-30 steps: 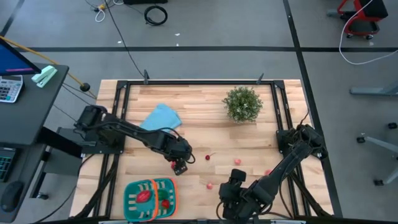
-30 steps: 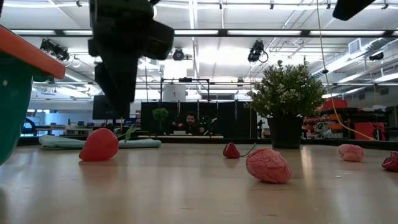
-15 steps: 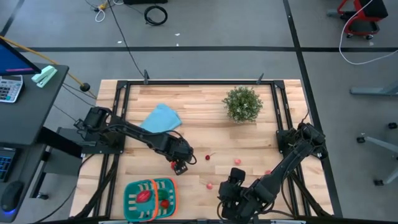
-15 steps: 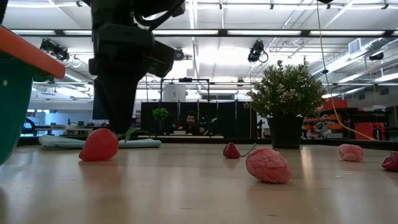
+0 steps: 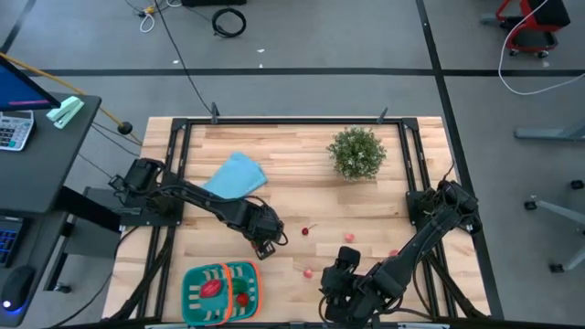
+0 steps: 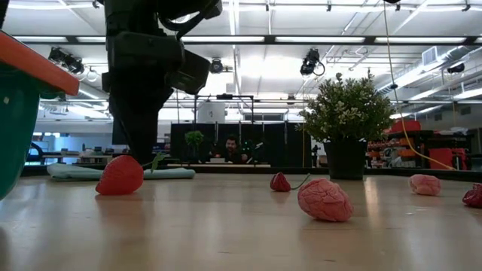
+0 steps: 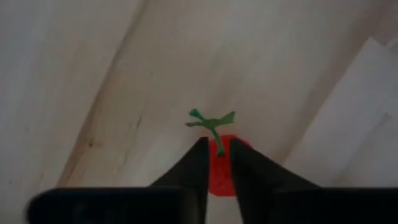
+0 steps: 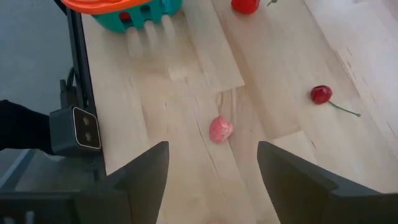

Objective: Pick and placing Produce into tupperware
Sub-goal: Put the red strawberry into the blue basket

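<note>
The small red toy fruit with a green stem point(image 7: 219, 163) lies on the light wooden table point(image 5: 302, 196) just beyond the teal slotted plastic container with an orange band point(image 5: 222, 291), and the left gripper point(image 7: 216, 163) is nearly closed just above it. A pink toy fruit point(image 6: 324, 199), a small red cherry point(image 8: 321, 94), a bushy green potted plant point(image 5: 356, 152) and a light blue folded cloth point(image 5: 236, 174) lie farther out. The right gripper point(image 8: 211, 167) hangs with fingers apart above the front edge, a lit workshop behind.

No text, label, brand, number or sign is being shown legibly in any of the views.
</note>
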`<state>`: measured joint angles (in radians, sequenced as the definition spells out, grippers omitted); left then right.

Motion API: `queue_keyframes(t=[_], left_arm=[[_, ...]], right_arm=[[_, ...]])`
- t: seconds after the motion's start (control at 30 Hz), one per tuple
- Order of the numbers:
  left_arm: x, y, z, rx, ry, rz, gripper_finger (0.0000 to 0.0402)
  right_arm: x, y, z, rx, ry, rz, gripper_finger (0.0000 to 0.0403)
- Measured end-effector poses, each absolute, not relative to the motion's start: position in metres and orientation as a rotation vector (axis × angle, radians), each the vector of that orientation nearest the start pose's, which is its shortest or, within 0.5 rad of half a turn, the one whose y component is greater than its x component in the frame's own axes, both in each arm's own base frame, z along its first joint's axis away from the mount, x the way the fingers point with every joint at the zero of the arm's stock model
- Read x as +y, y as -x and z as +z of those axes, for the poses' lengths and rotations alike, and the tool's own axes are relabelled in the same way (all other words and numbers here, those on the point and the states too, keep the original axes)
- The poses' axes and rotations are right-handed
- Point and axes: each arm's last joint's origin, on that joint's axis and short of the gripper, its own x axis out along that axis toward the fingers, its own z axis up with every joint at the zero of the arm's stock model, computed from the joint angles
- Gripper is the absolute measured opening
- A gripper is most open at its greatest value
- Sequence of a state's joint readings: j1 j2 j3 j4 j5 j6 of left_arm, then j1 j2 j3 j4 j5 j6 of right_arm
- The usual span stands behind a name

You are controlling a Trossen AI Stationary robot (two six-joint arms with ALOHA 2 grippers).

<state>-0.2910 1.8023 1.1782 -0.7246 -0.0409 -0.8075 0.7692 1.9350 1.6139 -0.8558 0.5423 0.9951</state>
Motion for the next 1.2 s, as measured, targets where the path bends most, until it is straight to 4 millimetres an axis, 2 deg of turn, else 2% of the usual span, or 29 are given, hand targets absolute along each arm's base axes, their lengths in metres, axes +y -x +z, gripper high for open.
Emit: queue_keyframes(t=[0.13,0.23,0.5,0.67,0.77,0.9,0.93,1.1,1.2], left_arm=[[-0.095,-0.322,0.172,1.319,0.458,0.333,0.0011],[-0.095,-0.322,0.172,1.32,0.453,0.329,0.001],[-0.098,-0.325,0.158,1.351,0.436,0.339,0.0108],[-0.098,-0.327,0.144,1.388,0.418,0.357,0.0137],[-0.099,-0.327,0.142,1.395,0.399,0.347,0.0113],[-0.098,-0.327,0.144,1.398,0.356,0.303,0.0024],[-0.098,-0.328,0.146,1.383,0.357,0.291,0.0013],[-0.098,-0.325,0.158,1.36,0.344,0.254,0.0005],[-0.097,-0.322,0.175,1.313,0.346,0.224,0.0004]], right_arm=[[0.268,-0.299,0.244,0.897,-0.202,-0.265,0.0253],[0.268,-0.299,0.244,0.897,-0.202,-0.265,0.0252],[0.268,-0.299,0.244,0.897,-0.204,-0.264,0.0251],[0.269,-0.299,0.244,0.894,-0.207,-0.262,0.0251],[0.269,-0.299,0.244,0.893,-0.207,-0.261,0.0251],[0.269,-0.299,0.244,0.893,-0.206,-0.261,0.0251],[0.269,-0.299,0.244,0.893,-0.206,-0.261,0.0251],[0.269,-0.299,0.244,0.894,-0.203,-0.26,0.0251],[0.269,-0.299,0.244,0.894,-0.199,-0.258,0.0251]])
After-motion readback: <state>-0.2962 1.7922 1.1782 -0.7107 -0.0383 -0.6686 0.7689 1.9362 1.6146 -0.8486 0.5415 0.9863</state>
